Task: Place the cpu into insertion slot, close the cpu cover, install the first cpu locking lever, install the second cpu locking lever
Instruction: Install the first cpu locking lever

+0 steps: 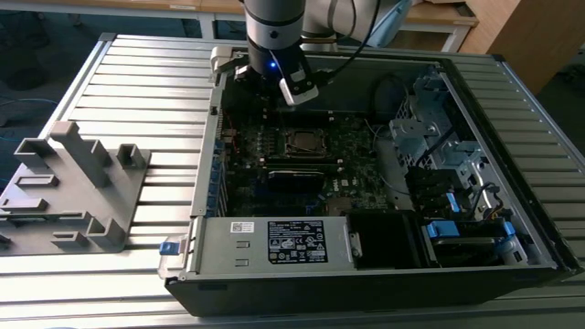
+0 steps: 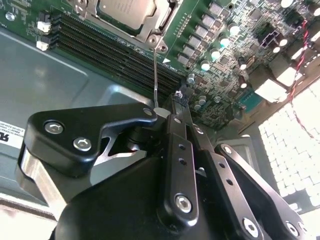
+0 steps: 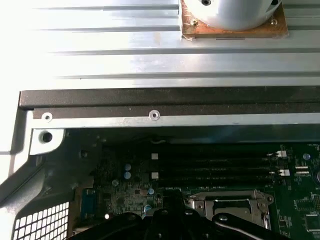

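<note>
The cpu, a flat square with a dull silver top, lies in the insertion slot on the motherboard inside the open computer case. The shiny cpu cover frames it and lies flat around its edges; the cover also appears in the first wrist view. A thin wire locking lever runs from the socket's corner to my gripper's tip. My gripper sits right at that lever's free end, beside the socket. In the exterior view the gripper hangs over the board's far edge, just behind the slot.
Black memory slots run beside the socket. The case's metal wall rises close behind the gripper. Drive cages and cables fill the exterior view's right; a power supply sits near the front. A grey fixture stands on the slatted table.
</note>
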`<state>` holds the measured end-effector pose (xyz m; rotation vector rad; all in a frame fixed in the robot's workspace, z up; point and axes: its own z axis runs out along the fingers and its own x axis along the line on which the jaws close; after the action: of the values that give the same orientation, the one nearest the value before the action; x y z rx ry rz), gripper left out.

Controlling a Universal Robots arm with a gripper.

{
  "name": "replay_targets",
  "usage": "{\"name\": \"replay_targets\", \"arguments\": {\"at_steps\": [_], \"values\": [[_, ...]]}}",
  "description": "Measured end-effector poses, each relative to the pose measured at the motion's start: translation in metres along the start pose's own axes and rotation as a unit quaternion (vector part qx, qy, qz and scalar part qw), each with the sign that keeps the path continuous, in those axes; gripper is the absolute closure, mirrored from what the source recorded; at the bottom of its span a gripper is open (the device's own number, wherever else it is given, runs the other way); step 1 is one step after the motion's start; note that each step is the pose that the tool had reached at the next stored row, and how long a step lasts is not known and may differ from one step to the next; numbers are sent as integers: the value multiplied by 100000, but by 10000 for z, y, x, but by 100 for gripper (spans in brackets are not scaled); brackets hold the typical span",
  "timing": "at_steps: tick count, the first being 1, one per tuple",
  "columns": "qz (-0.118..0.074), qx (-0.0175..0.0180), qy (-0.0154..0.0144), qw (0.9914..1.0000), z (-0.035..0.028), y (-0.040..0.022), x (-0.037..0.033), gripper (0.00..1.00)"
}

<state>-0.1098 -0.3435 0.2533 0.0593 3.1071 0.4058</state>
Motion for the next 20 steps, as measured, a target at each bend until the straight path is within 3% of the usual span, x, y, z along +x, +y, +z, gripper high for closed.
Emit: {"name": "replay_targets", "arguments": {"at_steps": [7, 13, 20], "values": [[14, -522, 25, 99999, 29, -10, 0, 89], [153, -537, -11, 99998, 35, -11, -42, 89], [496, -537, -103, 99997, 40, -7, -155, 89]]}}
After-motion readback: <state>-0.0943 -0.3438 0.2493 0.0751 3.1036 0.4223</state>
